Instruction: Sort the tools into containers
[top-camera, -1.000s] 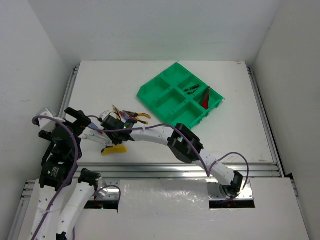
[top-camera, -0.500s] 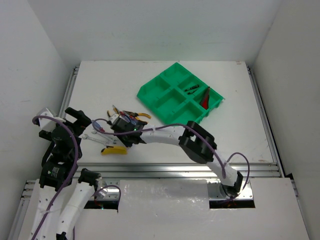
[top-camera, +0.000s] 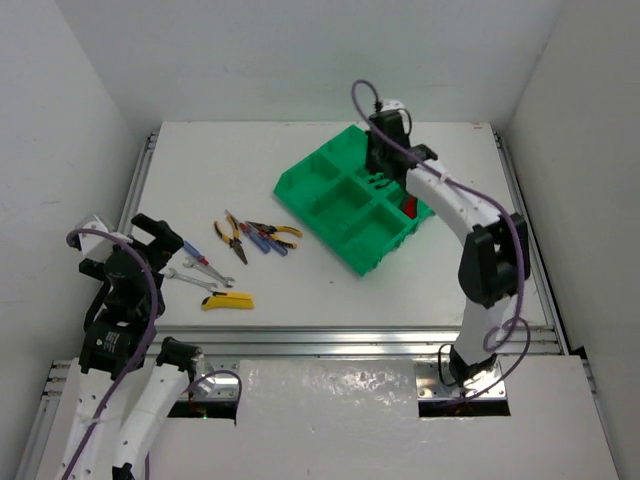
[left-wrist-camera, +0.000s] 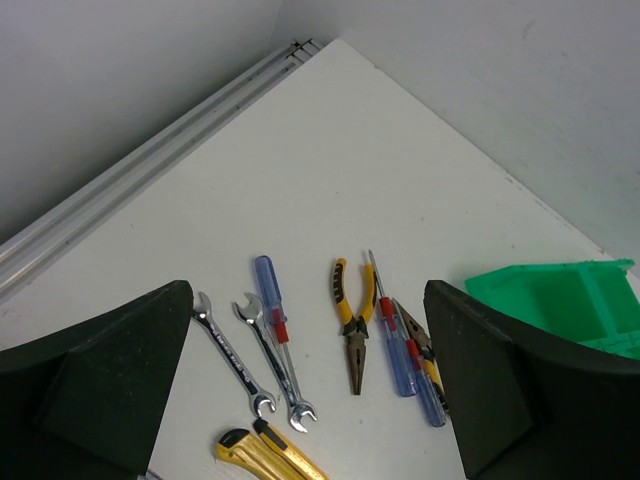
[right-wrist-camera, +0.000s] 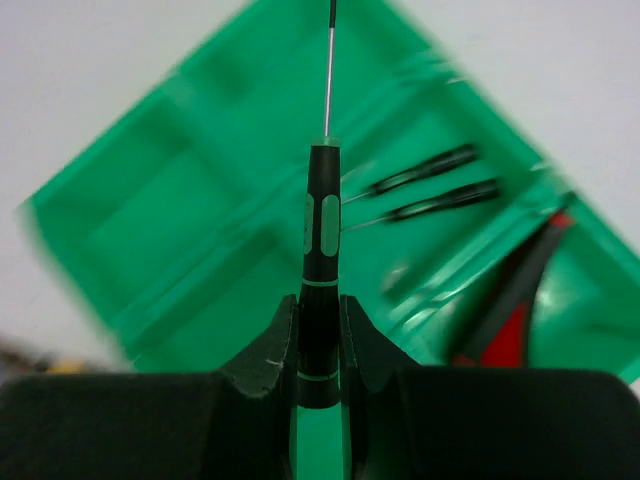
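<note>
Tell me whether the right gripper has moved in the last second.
Yes. The right gripper swung from the loose tools at left, rightward and farther away, to over the green tray, shut on a black screwdriver.

In the right wrist view the tray (right-wrist-camera: 170, 220) is smeared with blur, and the shaft of the screwdriver (right-wrist-camera: 321, 230) runs off the top edge. The left wrist view's bottom edge cuts off the knife (left-wrist-camera: 268, 452).
</note>
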